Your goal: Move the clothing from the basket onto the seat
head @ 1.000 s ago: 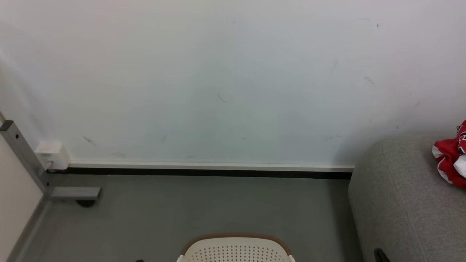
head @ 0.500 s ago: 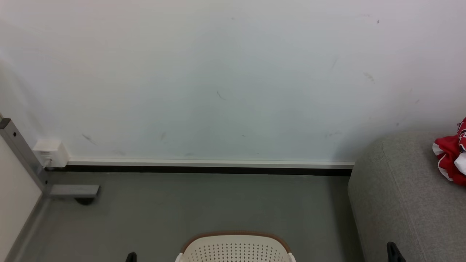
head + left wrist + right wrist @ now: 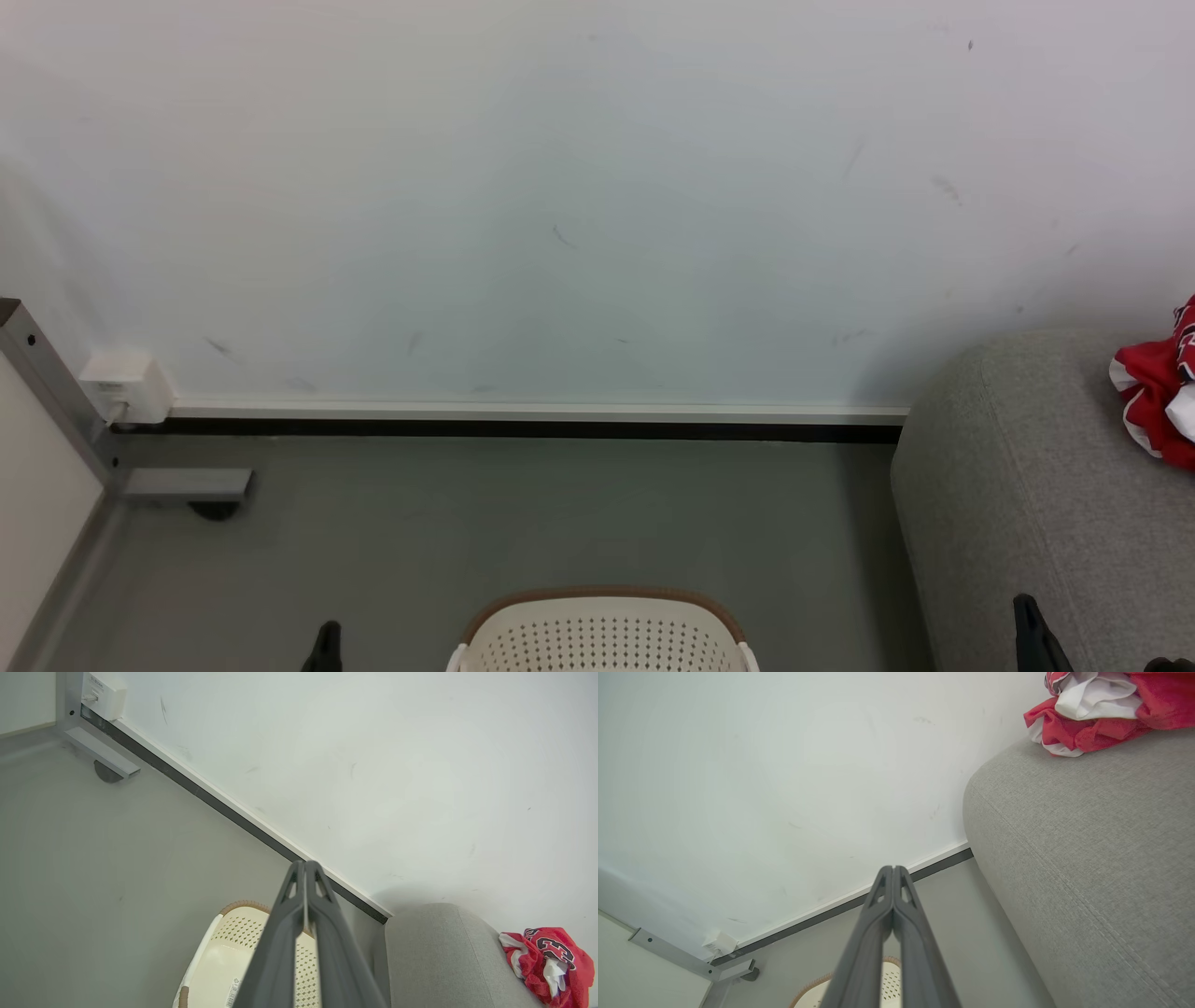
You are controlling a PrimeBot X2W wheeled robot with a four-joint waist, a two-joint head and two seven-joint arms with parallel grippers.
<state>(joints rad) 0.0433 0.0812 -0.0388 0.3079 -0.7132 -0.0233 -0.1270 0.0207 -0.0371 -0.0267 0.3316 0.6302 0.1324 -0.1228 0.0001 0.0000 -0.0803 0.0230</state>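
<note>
The clothing (image 3: 1156,403) lies on the seat (image 3: 1008,495), seemingly crumpled; the basket (image 3: 602,637) stands on the floor (image 3: 523,513).

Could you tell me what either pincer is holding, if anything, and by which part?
Nothing: the left pincer and right pincer are shut and empty; the clothing lies on the seat.

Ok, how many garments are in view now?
1: the red clothing lies bunched on the seat. The basket interior shows only partly, so more may be hidden.
</note>
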